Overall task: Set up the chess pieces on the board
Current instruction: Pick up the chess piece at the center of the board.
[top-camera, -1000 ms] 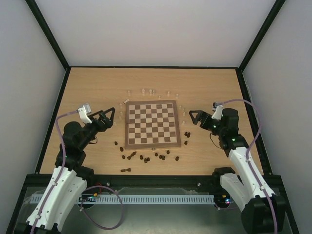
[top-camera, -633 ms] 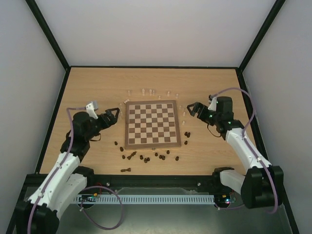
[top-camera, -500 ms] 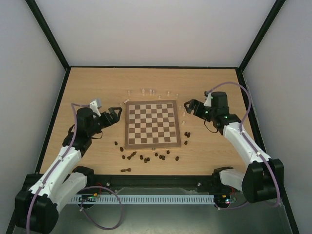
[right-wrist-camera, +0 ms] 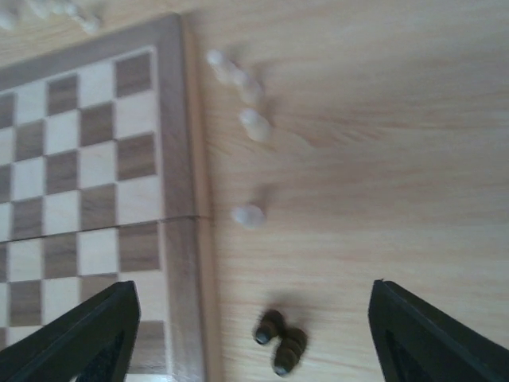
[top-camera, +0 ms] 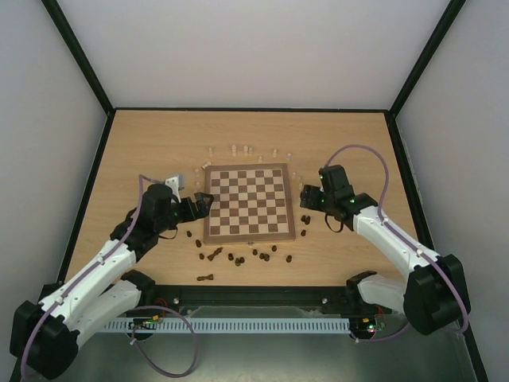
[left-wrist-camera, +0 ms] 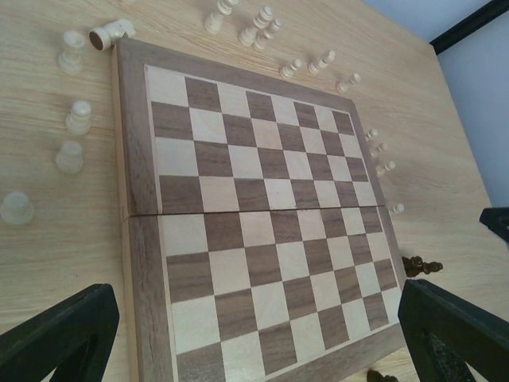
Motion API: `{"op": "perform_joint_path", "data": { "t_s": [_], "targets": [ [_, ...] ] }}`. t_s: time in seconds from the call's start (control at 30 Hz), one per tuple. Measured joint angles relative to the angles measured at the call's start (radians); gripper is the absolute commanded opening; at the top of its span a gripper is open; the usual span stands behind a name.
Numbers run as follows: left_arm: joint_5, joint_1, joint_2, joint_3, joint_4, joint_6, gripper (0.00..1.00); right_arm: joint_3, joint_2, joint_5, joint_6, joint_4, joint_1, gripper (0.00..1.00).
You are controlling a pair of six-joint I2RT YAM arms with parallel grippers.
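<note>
The board [top-camera: 248, 203] lies bare in the middle of the table, with no piece on its squares. Pale chess pieces [top-camera: 246, 150] stand along its far edge and at both far corners. Dark chess pieces [top-camera: 262, 255] are scattered along its near edge, some lying down. My left gripper [top-camera: 202, 205] hovers open at the board's left edge, and the board [left-wrist-camera: 254, 207] fills the left wrist view. My right gripper [top-camera: 305, 199] is open at the board's right edge. Two dark pieces [right-wrist-camera: 280, 338] lie on the table between its fingers [right-wrist-camera: 433, 342], touching neither.
In the left wrist view, pale pieces [left-wrist-camera: 77, 118] stand left of the board and one lies tipped [left-wrist-camera: 111, 33] at its far corner. Pale pieces [right-wrist-camera: 249, 215] stand just right of the board [right-wrist-camera: 95, 159] in the right wrist view. Black frame rails bound the table.
Both arms have swung inward to the board. The left gripper came to its left edge. The right gripper moved in and nearer, over the two dark pieces, its fingers slightly narrower.
</note>
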Motion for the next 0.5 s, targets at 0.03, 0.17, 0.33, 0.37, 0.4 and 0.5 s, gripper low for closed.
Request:
{"op": "perform_joint_path", "data": {
  "t_s": [0.03,0.17,0.33,0.37,0.4,0.5],
  "targets": [
    [-0.009,-0.007,-0.013,-0.008,-0.002,-0.007,0.99,-0.023,-0.015,0.013,0.005,0.0,0.003,0.95],
    [-0.02,-0.021,-0.074,-0.048,-0.011,-0.04,0.99,-0.086,-0.1,0.065,0.029,-0.018,0.004,0.99],
    [-0.094,-0.094,-0.126,-0.048,-0.033,-0.068,1.0,-0.093,-0.221,0.114,0.068,-0.022,0.004,0.99],
    [-0.109,-0.113,-0.147,-0.048,-0.038,-0.071,1.0,-0.093,-0.243,0.116,0.08,-0.022,0.004,0.99],
    [-0.117,-0.124,-0.167,-0.048,-0.039,-0.071,1.0,-0.093,-0.26,0.114,0.084,-0.021,0.004,0.99],
    [-0.117,-0.139,-0.209,-0.048,-0.036,-0.07,0.99,-0.093,-0.303,0.089,0.09,-0.02,0.004,0.99]
  ]
}}
